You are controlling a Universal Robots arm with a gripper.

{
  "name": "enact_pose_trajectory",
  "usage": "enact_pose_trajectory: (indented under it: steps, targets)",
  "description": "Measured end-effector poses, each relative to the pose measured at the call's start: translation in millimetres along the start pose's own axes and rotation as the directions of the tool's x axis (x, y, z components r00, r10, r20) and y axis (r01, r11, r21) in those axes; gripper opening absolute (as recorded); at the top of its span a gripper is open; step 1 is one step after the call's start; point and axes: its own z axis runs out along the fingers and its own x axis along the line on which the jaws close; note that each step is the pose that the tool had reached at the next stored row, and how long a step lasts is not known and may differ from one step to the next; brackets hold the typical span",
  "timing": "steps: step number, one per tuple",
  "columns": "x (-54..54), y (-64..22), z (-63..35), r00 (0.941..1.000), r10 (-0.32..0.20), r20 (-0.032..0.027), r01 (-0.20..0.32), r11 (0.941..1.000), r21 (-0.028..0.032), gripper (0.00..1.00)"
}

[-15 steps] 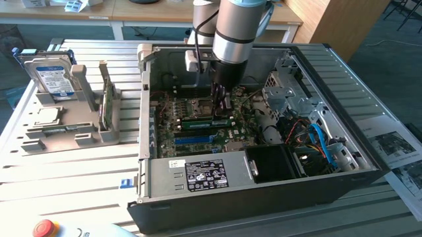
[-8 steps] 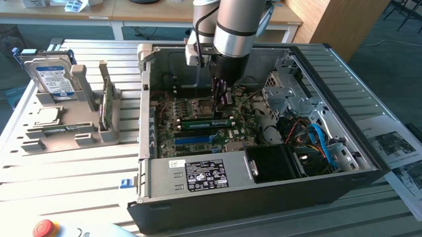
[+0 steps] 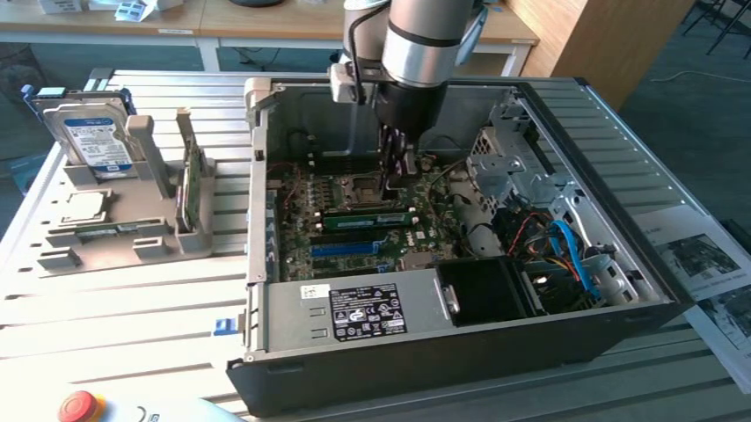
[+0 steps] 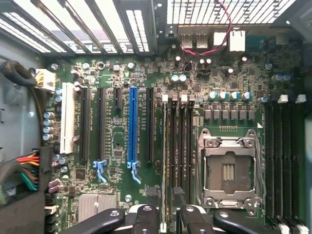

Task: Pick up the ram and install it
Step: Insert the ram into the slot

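Note:
The ram (image 3: 366, 214) is a thin green stick standing on edge in a slot of the motherboard (image 3: 340, 242), inside the open computer case. My gripper (image 3: 398, 176) hangs just above it, reaching down into the case. In the wrist view the ram (image 4: 165, 146) shows edge-on in one of the black memory slots beside the processor socket (image 4: 228, 170). My gripper (image 4: 166, 219) is open, with one black finger (image 4: 146, 217) on each side of the stick and a gap to it on both sides. Nothing is held.
The case walls (image 3: 260, 176) close in the motherboard on all sides. A grey holder (image 3: 118, 237) at the exterior view's left carries a hard drive (image 3: 91, 136) and another thin green board (image 3: 188, 189). Blue cables (image 3: 575, 255) lie in the case. A red button (image 3: 80, 406) sits at the table's front.

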Motion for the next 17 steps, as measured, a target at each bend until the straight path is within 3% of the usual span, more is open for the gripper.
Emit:
enact_pose_trajectory:
  steps: [17]
  targets:
    - [2.4, 1.9, -41.5, 1.0000, 0.000, 0.0000, 0.000, 1.0000, 0.0000, 0.25]
